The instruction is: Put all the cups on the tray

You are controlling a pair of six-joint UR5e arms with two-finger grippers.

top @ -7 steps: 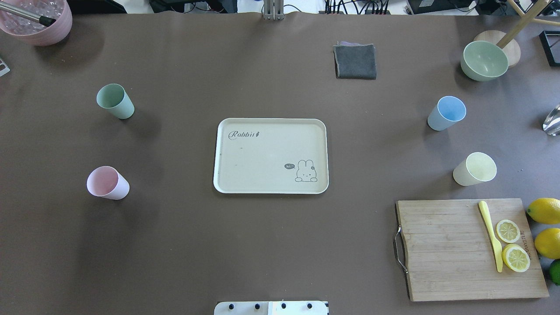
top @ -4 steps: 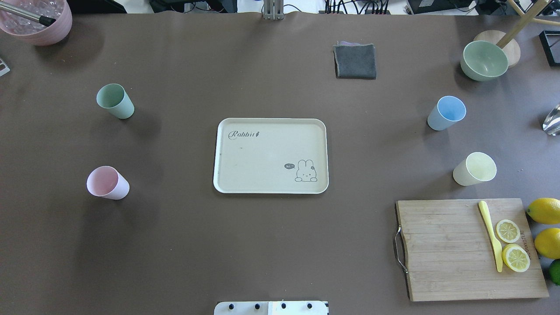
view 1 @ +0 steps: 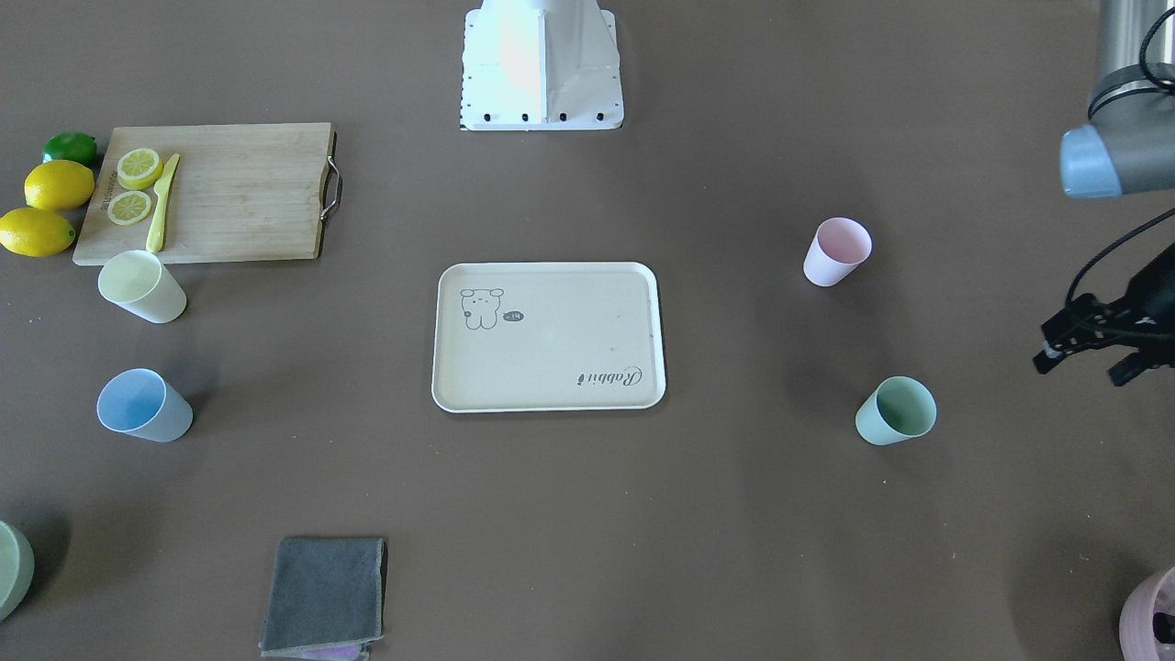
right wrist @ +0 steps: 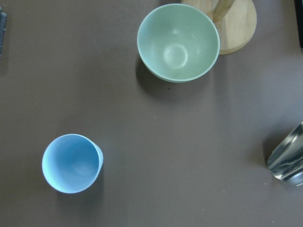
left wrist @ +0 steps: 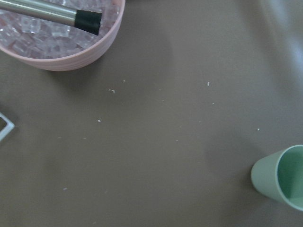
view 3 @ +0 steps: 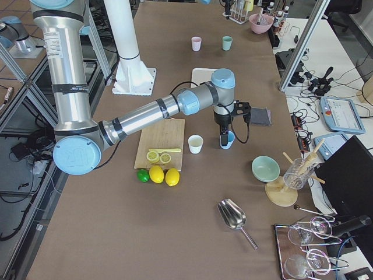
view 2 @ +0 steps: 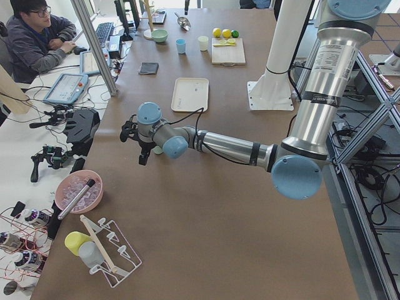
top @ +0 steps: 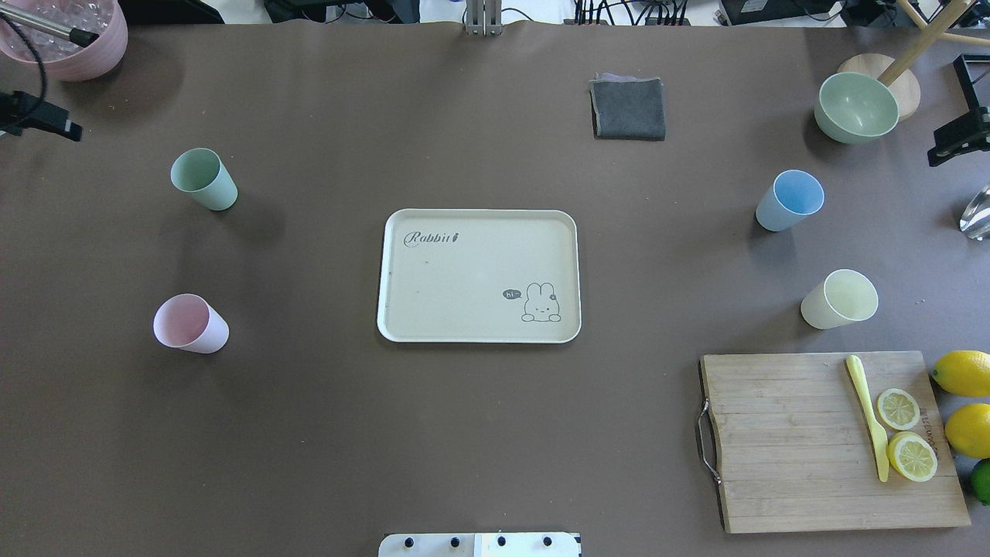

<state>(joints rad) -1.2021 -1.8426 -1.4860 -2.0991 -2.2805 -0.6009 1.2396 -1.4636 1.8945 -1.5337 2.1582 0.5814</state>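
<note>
Four empty cups off the bare tray (top: 464,278) at centre: green cup (top: 203,178), pink cup (top: 189,323) toward left edge; blue cup (top: 789,199), yellow cup (top: 839,299) toward right. Left gripper (view 1: 1083,365) spread apart; right gripper (top: 955,139) spread apart too

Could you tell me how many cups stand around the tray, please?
4, none on the tray: mint cup and pink cup on the robot's left, blue cup and yellow cup on its right.

Table (top: 479,433) is viewed from above, behind the robot, in the overhead view and steeply from the opposite side in the front-facing view; tray (top: 479,275) is shared by both. Side views are taken along the table from either end. Wrist views are aimed down, close: mint green cup (left wrist: 279,177) left, light blue cup (right wrist: 71,163) right.
</note>
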